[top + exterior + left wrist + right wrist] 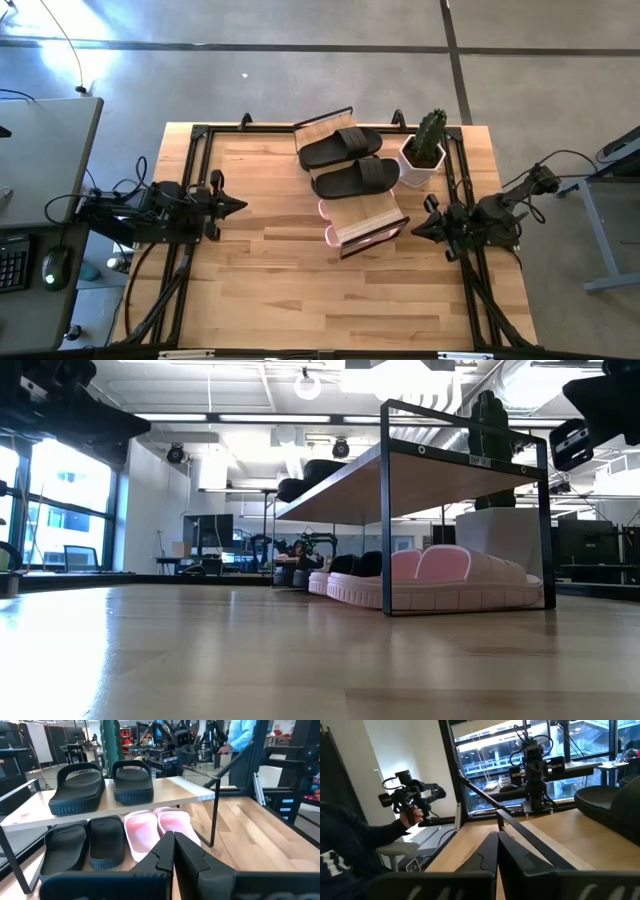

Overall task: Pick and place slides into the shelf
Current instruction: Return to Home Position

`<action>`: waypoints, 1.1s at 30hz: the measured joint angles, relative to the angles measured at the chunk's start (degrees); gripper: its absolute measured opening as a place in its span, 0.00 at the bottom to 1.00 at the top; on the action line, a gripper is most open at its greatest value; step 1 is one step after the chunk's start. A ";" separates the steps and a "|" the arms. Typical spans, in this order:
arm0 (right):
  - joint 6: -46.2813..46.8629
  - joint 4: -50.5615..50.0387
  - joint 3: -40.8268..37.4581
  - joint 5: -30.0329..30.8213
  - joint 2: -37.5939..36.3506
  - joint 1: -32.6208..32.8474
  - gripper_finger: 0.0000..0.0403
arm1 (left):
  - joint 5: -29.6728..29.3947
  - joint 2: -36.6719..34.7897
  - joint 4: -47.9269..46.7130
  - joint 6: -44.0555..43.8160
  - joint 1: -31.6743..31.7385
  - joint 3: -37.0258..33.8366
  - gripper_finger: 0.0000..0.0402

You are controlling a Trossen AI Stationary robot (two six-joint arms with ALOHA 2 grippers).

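The shelf (352, 190) stands at the table's middle, toward the far edge. A black pair of slides (77, 787) (132, 780) rests sole-down on its upper board. Under that board lie another black pair (65, 851) and a pale pink pair (142, 832), whose ends also show in the high view (330, 222). My left gripper (240, 205) is shut, pointing level at the shelf from the table's left with bare table between. My right gripper (415, 230) is shut near the shelf's right end, apart from it. Neither gripper holds anything.
A white pot with a cactus (425, 155) stands right beside the shelf's far right end. A black frame (190, 170) runs along the table's edges. A person (350, 845) holding a device stands beyond the table. Bare wood lies near the front edge (300, 300).
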 joint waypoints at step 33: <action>0.29 -0.57 -0.04 4.03 0.00 0.00 0.00 | 0.02 0.00 0.11 -0.26 0.00 0.02 0.00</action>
